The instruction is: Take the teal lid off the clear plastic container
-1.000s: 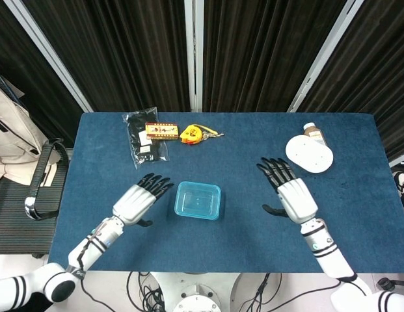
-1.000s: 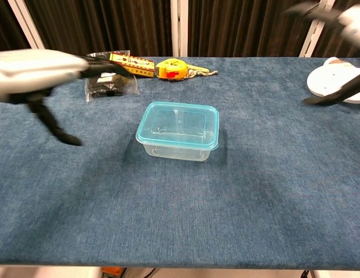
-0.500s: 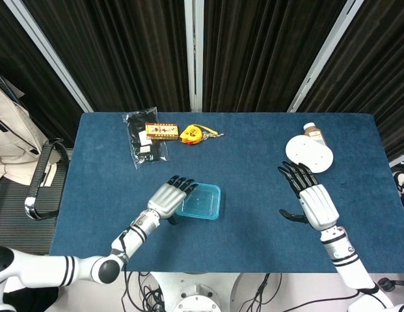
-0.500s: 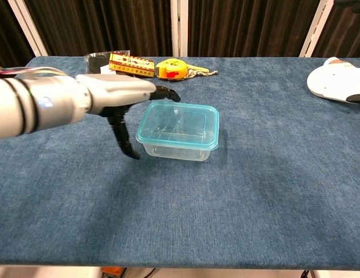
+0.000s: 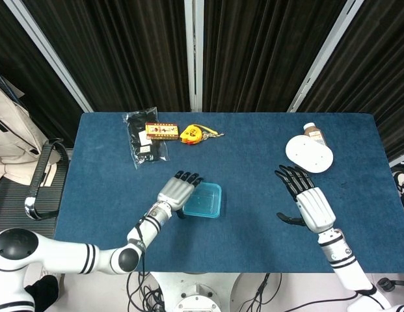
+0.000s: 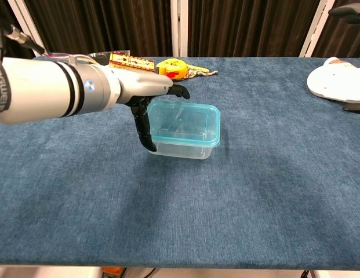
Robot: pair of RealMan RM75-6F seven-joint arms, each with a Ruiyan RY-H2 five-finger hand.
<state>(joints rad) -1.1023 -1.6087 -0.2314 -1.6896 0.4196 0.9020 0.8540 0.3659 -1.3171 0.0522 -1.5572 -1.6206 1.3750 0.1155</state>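
Left hand (image 5: 176, 192) at box (image 6: 185, 147) left edge, fingers spread over lid (image 5: 203, 199), thumb against the wall (grip unclear). Right hand (image 5: 308, 201) spread, empty, well apart.

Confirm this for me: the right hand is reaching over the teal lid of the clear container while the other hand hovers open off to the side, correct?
Not quite. The head view shows the left hand over the teal lid of the clear container; the right hand is the one hovering open off to the side.
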